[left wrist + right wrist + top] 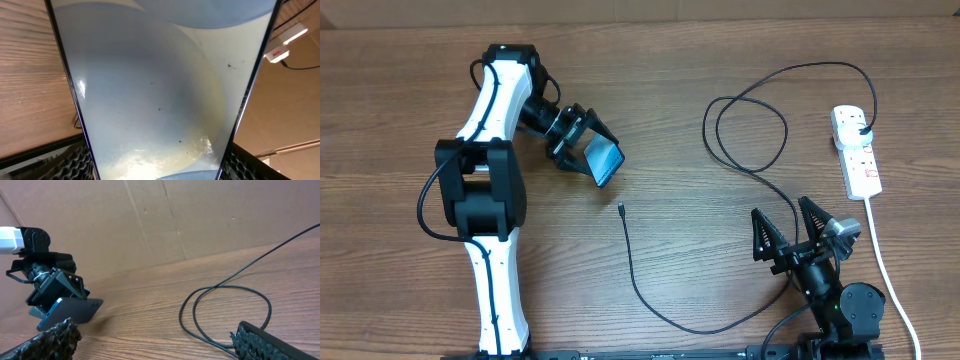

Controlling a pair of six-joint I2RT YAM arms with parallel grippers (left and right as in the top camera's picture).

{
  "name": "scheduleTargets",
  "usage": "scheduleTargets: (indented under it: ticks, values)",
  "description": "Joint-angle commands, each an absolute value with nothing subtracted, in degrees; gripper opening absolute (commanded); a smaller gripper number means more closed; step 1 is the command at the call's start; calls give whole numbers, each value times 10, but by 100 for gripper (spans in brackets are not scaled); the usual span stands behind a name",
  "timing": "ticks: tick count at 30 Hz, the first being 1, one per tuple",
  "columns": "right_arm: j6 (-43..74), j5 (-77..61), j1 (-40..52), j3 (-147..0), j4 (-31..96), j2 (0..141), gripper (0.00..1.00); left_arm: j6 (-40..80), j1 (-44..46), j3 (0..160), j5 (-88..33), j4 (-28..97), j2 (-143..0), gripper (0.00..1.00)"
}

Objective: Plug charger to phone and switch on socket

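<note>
The left end effector (588, 148) is closed on the phone (605, 160), left of centre in the overhead view. It holds the phone tilted off the table (670, 60), probably so the port edge can meet the cable. The charger (626, 245) has its connector tip (620, 207) lying just below the phone, not touching it. At lower right the right end effector (788, 225) is spread wide and empty (well placed to fetch that tip). The power strip (860, 165) sits at the upper right with the white plug (863, 128) apparently seated. Cable loops lie to the left of it, beyond the right end effector, and its white cord (880, 260) runs close by.
</note>
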State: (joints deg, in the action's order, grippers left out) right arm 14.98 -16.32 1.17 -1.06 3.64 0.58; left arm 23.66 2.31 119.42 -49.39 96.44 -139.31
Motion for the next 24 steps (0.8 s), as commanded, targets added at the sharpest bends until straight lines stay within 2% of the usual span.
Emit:
scheduleTargets:
  ticks: [1,9,18,24]
  values:
    - [150,-166,11,-4,33,2,100,239,14,1210,-507,969,-1383,5]
    - [150,-165,10,-4,33,2,100,249,9,1197,-453,969,-1322,5]
    - [150,-165,11,-4,33,2,100,240,-7,1047,-446,969,-1225,5]
    - [150,-166,11,-4,33,2,100,238,12,1032,-445,969,-1200,5]
